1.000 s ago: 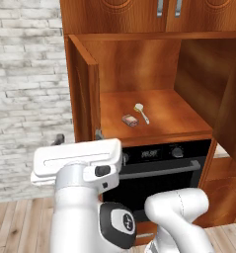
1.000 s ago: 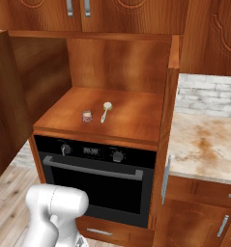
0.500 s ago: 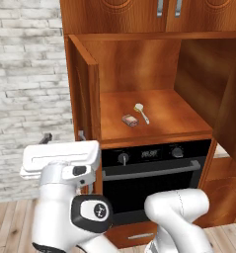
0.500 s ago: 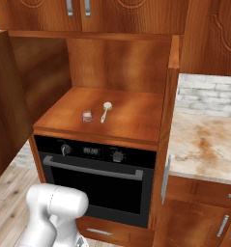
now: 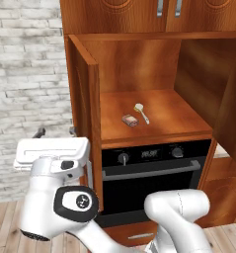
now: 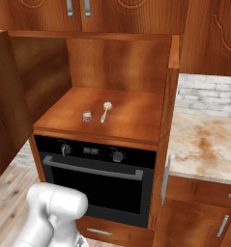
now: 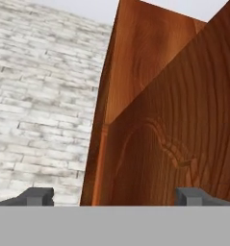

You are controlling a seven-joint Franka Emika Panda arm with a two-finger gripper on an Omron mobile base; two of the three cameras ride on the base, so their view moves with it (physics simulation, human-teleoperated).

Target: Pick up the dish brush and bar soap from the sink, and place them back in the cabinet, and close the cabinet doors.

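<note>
Wooden cabinet door (image 7: 169, 125) beside brick wall (image 7: 44, 105)

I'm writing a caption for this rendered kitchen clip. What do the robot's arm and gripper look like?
The arm is glossy white with rounded, bulbous links and a dark round joint cap bearing a small white mark. Its hand is a flat white block with a dark detail on its side. The gripper has two small, blocky, dark grey fingertips. No cables are visible.

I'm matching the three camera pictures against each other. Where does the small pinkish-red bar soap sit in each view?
Left base view: the small pinkish-red bar soap lies on the reddish-brown cabinet shelf, centre, just left of the cream-headed dish brush.
Right base view: soap left of centre, again left of the brush.
Hand view: not in it.
Shared landmark: the black oven directly under the shelf.
</note>
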